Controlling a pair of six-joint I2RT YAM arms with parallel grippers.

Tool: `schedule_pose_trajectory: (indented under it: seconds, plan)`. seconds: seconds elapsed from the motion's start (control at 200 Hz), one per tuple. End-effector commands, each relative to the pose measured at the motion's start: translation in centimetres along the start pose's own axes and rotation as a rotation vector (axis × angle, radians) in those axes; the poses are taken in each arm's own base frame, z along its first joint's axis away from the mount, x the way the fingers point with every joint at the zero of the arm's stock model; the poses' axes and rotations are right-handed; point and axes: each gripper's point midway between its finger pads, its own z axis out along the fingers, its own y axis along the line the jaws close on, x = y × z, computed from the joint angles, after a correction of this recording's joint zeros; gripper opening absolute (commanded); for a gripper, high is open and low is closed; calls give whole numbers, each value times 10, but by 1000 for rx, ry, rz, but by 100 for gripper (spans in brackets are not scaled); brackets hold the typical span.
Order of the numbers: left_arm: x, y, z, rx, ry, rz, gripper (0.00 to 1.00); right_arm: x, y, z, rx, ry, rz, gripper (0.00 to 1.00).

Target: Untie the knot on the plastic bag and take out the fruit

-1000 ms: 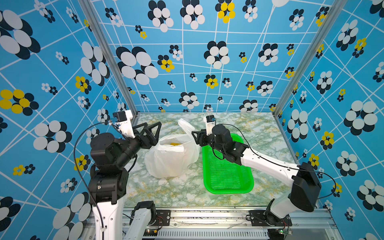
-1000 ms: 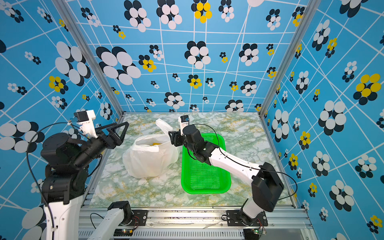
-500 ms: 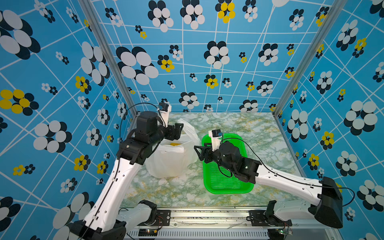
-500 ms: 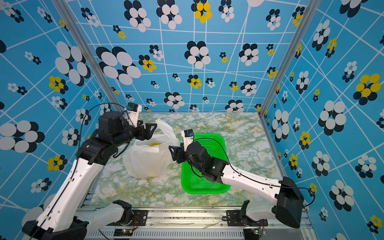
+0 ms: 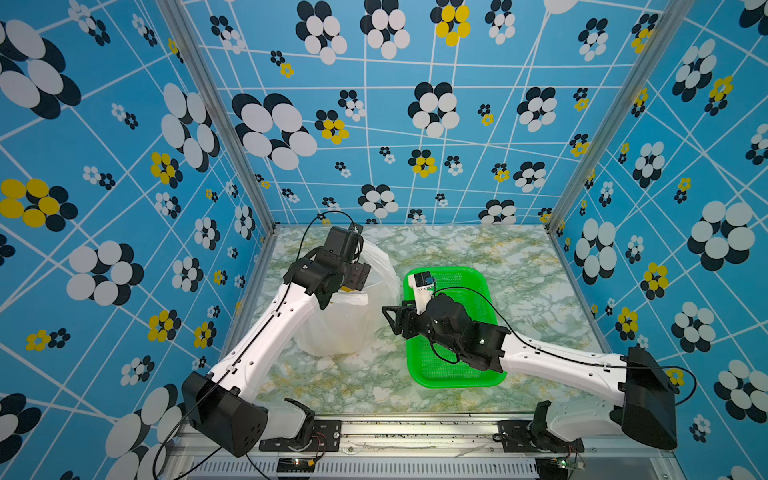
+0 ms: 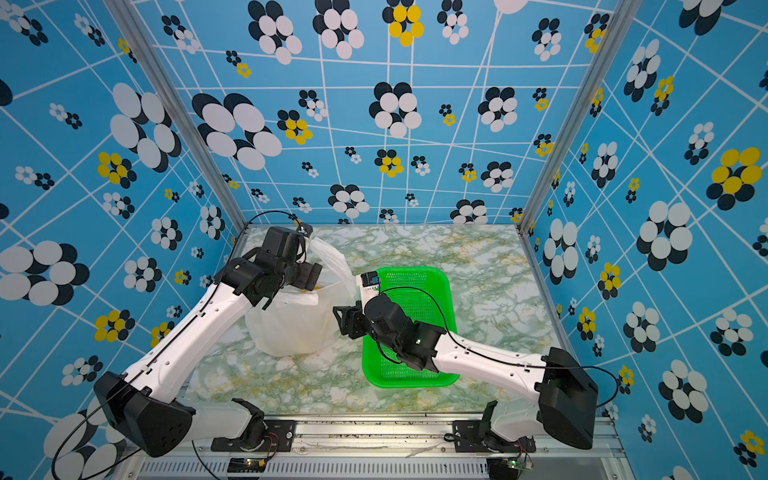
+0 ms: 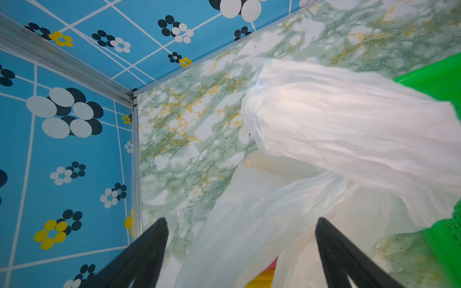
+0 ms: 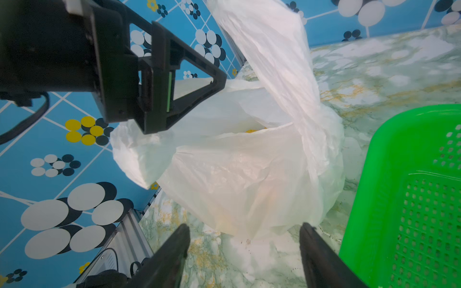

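The plastic bag (image 5: 345,328) sat slumped on the table (image 5: 519,257), just beside the green basket (image 5: 453,374) and to its left in both top views. No knot could be made out. The mouth gaped, and one handle loop (image 8: 274,49) stood up limp on the basket side. The left fingers (image 7: 149,249) hung over that mouth, spread wide, with loose film lying between them but nothing pinched. The right fingers (image 8: 174,249) were likewise apart and empty, close to the bag's flank on the basket side. The film looked thin, soft and slippery, so it would likely crumple and slide rather than resist. The whole bag seemed light enough to drag if tugged from one side only. A bunched part, such as the handle loop or the rim of the mouth, seemed the safest hold, since a flat wall would probably slip free. Of the fruit (image 8: 252,130), only a yellow sliver showed through the mouth, and a red-and-yellow patch showed between the left fingers in the left wrist view. Each piece looked small and would probably want a grip across its middle, from above, with the rim held back.
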Motion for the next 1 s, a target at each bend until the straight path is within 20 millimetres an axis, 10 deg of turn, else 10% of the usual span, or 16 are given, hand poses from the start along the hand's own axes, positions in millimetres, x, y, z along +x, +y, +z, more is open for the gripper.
schedule_pose_trajectory:
  seconds: [0.0, 0.31, 0.68, 0.735, 0.86, 0.994]
  plan:
    - [-2, -3, -10, 6, 4, 38, 96, -7, 9, 6, -12, -19, 26, 73]
    - [5, -28, -32, 88, -26, 83, 99, 1, 9, 23, 4, 4, 33, 74]
    - [10, -6, 15, -86, 99, 142, 96, 7, 5, 31, 2, -10, 102, 74]
    - [5, -1, 22, -85, 96, 116, 84, 7, 3, 32, 5, -21, 123, 74]
    - [-12, 1, 20, -53, 67, 73, 12, 10, 3, 40, 10, -21, 148, 75]
    - [-31, 7, 0, -50, -2, 20, 0, 9, 13, 60, -37, -18, 219, 75]
